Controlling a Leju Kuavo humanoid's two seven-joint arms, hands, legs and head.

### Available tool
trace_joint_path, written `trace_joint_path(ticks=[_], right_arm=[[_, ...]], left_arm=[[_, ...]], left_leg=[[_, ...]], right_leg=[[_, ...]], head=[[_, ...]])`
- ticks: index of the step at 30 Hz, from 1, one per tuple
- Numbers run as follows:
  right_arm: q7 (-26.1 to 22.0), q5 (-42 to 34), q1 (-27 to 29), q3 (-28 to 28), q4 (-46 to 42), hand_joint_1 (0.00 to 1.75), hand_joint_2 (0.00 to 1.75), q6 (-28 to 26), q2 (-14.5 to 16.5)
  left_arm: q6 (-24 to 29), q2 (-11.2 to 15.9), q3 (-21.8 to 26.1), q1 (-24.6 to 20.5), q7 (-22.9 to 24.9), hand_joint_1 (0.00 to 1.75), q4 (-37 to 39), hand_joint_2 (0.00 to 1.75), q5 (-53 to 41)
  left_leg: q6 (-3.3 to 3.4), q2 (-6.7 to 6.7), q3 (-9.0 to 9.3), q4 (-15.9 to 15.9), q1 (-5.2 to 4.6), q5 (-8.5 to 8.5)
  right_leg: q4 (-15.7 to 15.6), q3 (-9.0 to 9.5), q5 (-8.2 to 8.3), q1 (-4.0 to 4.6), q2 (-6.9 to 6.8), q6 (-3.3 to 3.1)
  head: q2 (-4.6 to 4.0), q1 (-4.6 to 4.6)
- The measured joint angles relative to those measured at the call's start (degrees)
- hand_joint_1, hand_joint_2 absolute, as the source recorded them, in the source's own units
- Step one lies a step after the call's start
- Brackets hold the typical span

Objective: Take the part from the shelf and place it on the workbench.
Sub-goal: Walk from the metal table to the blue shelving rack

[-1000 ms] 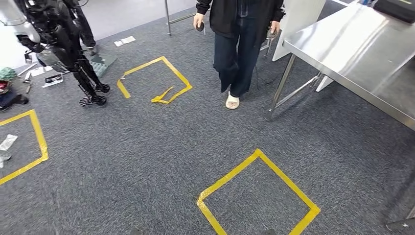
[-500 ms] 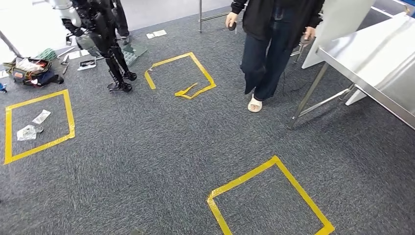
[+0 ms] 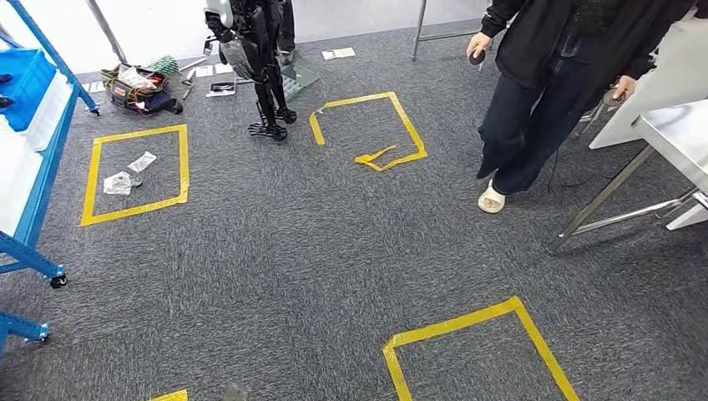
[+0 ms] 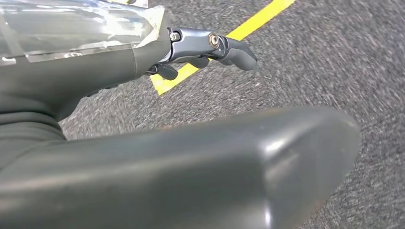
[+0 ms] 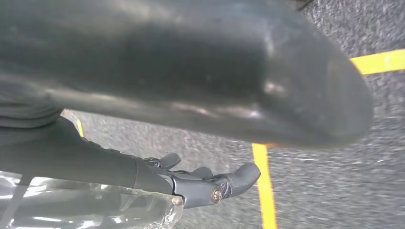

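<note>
Both hands hanging loose over the carpet, nothing in either one.

My left hand (image 4: 205,47) has its fingers (image 4: 239,53) stretched out and apart above the grey carpet (image 3: 275,267) and a strip of yellow tape, holding nothing; my right hand (image 5: 191,183) looks the same, fingers (image 5: 241,175) spread over another yellow line. From up top, the blue shelf (image 3: 37,150) sits at the left edge with a blue bin (image 3: 25,79) on it, but I can't make out the part itself from here. The workbench (image 3: 668,150) pokes in at the right, just beside a person (image 3: 551,92) in dark clothes and a white slipper. Another robot (image 3: 255,58) stands at the back near a bag (image 3: 138,90), with yellow tape squares (image 3: 134,174) marked around the floor.
</note>
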Motion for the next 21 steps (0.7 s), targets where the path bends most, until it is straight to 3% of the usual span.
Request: trace_joint_path(ticks=[1, 3, 5, 7, 9, 10, 11, 12, 13, 15, 16, 18, 19, 21], right_arm=[[0.0, 0.0, 0.0, 0.0, 0.0, 0.0, 0.0, 0.0, 0.0], [0.2, 0.1, -0.2, 0.0, 0.0, 0.0, 0.0, 0.0, 0.0], [0.4, 0.3, -0.2, 0.0, 0.0, 0.0, 0.0, 0.0, 0.0], [0.6, 0.4, 0.1, 0.0, 0.0, 0.0, 0.0, 0.0, 0.0], [0.7, 0.5, 0.3, 0.0, 0.0, 0.0, 0.0, 0.0, 0.0], [0.8, 0.5, 0.4, 0.0, 0.0, 0.0, 0.0, 0.0, 0.0], [0.8, 0.6, 0.4, 0.0, 0.0, 0.0, 0.0, 0.0, 0.1], [0.9, 0.7, 0.4, 0.0, 0.0, 0.0, 0.0, 0.0, 0.1], [0.9, 0.8, 0.4, 0.0, 0.0, 0.0, 0.0, -0.1, 0.1], [1.1, 0.8, 0.4, 0.0, 0.0, 0.0, 0.0, -0.3, 0.1], [1.3, 0.7, 0.4, 0.0, 0.0, 0.0, 0.0, -0.5, 0.1], [1.4, 0.2, 0.3, 0.0, 0.0, 0.0, 0.0, -1.2, 0.3], [1.3, -0.1, 0.4, 0.0, 0.0, 0.0, 0.0, -1.5, 0.5], [1.0, -0.6, 0.6, -0.2, 0.0, 0.0, 0.0, -2.1, 1.0]], left_arm=[[0.0, 0.0, 0.0, 0.0, 0.0, 0.0, 0.0, 0.0, 0.0], [0.0, -0.1, 0.0, 0.2, 0.0, 0.0, 0.0, 0.0, 0.0], [0.0, 0.0, 0.0, 0.2, 0.0, 0.0, 0.0, 0.0, 0.1], [0.1, 0.1, 0.0, 0.1, 0.1, 0.0, 0.0, 0.0, 0.2], [0.1, 0.1, 0.0, 0.2, 0.0, 0.0, 0.0, 0.0, 0.3], [0.1, 0.1, 0.0, 0.4, 0.0, 0.0, 0.0, 0.0, 0.4], [0.1, 0.2, 0.0, 0.5, 0.0, 0.0, 0.0, 0.0, 0.5], [0.1, 0.3, 0.1, 0.6, 0.0, 0.0, 0.0, 0.0, 0.6], [0.1, 0.3, 0.1, 0.6, 0.0, 0.0, 0.0, 0.0, 0.7], [0.0, 0.4, 0.1, 0.6, 0.3, 0.0, 0.0, 0.0, 0.6], [0.0, 0.4, 0.1, 0.6, 0.5, 0.0, 0.0, 0.0, 0.3], [-0.1, 0.5, 0.0, 0.7, 1.5, 0.0, 0.0, 0.0, -0.4], [-0.2, 0.6, -0.1, 0.7, 2.1, 0.0, 0.0, 0.0, -0.9], [-0.3, 0.8, -0.3, 0.6, 3.3, 0.0, 0.0, 0.0, -1.8]], left_leg=[[-0.32, -0.45, -0.16, 0.0, 0.0, 0.16], [-0.98, -0.91, -0.59, 0.0, 0.09, 0.38], [-1.48, 1.44, -1.77, 2.1, 0.01, -1.22], [-1.91, 4.77, -4.7, 8.4, 0.06, -5.03], [-2.47, 5.95, -7.66, 14.9, 0.47, -7.64], [-2.74, 6.21, -7.89, 15.7, 0.73, -7.51], [-3.0, 6.59, -6.96, 14.2, 1.01, -6.41], [-3.22, 7.34, -4.93, 10.8, 1.26, -4.7], [-3.39, 8.88, -2.63, 6.7, 1.39, -3.34], [-3.02, 10.96, 0.51, 1.3, 1.32, -1.93], [-2.63, 11.24, 0.89, 0.5, 1.11, -2.02], [-1.65, 9.72, 0.78, 0.5, 0.83, -1.83], [-1.22, 9.03, 0.74, 0.3, 0.79, -1.64], [-0.35, 7.68, 0.67, 0.1, 0.89, -1.23]], right_leg=[[-0.5, 0.24, 0.2, 0.21, 0.16, -0.42], [-0.8, 0.42, 0.68, 0.2, -1.09, -1.23], [-1.3, 0.49, 1.18, -0.19, -2.47, -2.15], [-1.6, 0.49, 1.3, -0.21, -4.11, -2.75], [-1.6, 0.4, 1.27, -0.1, -5.94, -2.92], [-1.6, 0.36, 1.26, -0.12, -6.76, -2.91], [-1.5, 0.37, 1.21, -0.2, -7.5, -2.84], [-1.5, 0.43, 1.11, -0.29, -8.16, -2.68], [-1.3, 0.54, 0.93, -0.25, -8.73, -2.4], [-1.0, 0.54, 0.4, 0.13, -9.79, -1.6], [-0.9, 0.68, 0.19, 0.32, -10.29, -1.27], [-0.8, 1.01, -0.08, 0.31, -11.13, -0.68], [-0.4, 0.95, -0.47, 0.16, -10.53, -0.47], [3.5, -0.8, -2.73, -0.18, -7.56, -0.48]], head=[[0.0, -0.02], [0.0, -0.06], [0.0, -0.2], [0.0, -0.34], [0.0, -0.39], [0.0, -0.42], [0.0, -0.42], [0.0, -0.43], [0.0, -0.46], [0.0, -0.32], [0.0, -0.17], [0.0, 0.07], [0.0, 0.09], [0.0, 0.14]])
